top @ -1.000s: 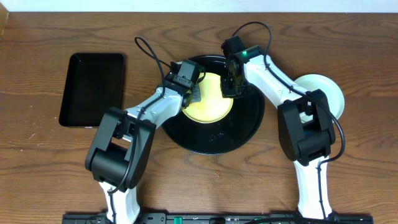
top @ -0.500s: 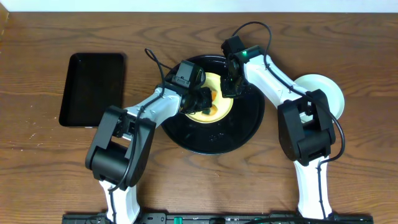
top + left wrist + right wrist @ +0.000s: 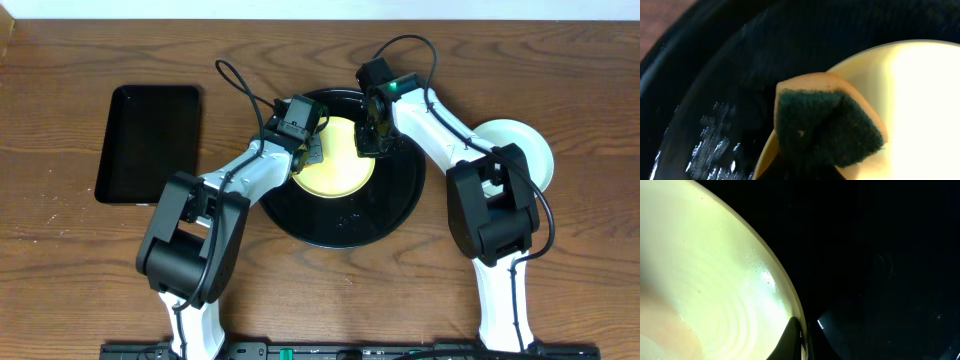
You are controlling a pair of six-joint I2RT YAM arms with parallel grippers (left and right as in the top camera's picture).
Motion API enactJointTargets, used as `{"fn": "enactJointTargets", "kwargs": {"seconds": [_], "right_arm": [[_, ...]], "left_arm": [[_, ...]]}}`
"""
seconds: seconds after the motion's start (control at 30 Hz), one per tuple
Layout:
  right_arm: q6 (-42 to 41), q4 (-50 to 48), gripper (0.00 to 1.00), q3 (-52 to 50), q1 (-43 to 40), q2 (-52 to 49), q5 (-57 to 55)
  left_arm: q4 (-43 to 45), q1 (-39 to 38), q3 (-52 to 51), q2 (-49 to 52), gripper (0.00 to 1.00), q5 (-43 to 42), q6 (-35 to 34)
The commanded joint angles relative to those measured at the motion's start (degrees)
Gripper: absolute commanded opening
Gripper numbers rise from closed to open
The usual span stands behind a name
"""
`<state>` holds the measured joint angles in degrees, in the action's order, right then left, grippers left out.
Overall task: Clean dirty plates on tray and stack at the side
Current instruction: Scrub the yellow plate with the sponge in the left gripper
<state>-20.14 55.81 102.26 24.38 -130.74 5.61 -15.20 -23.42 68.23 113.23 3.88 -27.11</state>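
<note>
yellow plate (image 3: 340, 165), rim nipped tight in the right jaws to steady it; left jaws clamp a green sponge (image 3: 825, 130) against it.

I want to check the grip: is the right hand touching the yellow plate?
Touching. In the right wrist view, the right hand pinches the rim of the yellow plate between its closed tips, with no gap visible.
</note>
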Motion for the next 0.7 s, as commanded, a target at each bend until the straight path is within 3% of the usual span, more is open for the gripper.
{"fn": "enactJointTargets", "kwargs": {"seconds": [0.0,0.17,0.27,0.4,0.53,0.67], "right_arm": [[0.92,0.55,0.01,-1.99,0.61,-2.12,0.68],[0.92,0.28,0.01,-1.99,0.63,-2.12,0.7],[0.92,0.26,0.01,-1.99,0.63,-2.12,0.7],[0.92,0.33,0.01,-1.99,0.79,-2.12,0.7],[0.92,0.35,0.01,-1.99,0.79,-2.12,0.7],[0.92,0.37,0.01,-1.99,0.79,-2.12,0.7]], "left_arm": [[-5.92,0.35,-2.1,2.29,0.13,-13.09,0.02],[-6.69,0.17,-2.1,2.29,0.13,-38.1,-0.09],[-1.9,0.22,-2.1,2.29,0.08,-40.39,-1.07],[5.6,0.7,-2.1,2.29,0.08,-31.63,-1.07],[8.68,1.01,-2.1,2.29,0.08,-11.58,-1.07],[5.99,1.03,-2.08,2.27,0.08,5.27,-1.09]]}}
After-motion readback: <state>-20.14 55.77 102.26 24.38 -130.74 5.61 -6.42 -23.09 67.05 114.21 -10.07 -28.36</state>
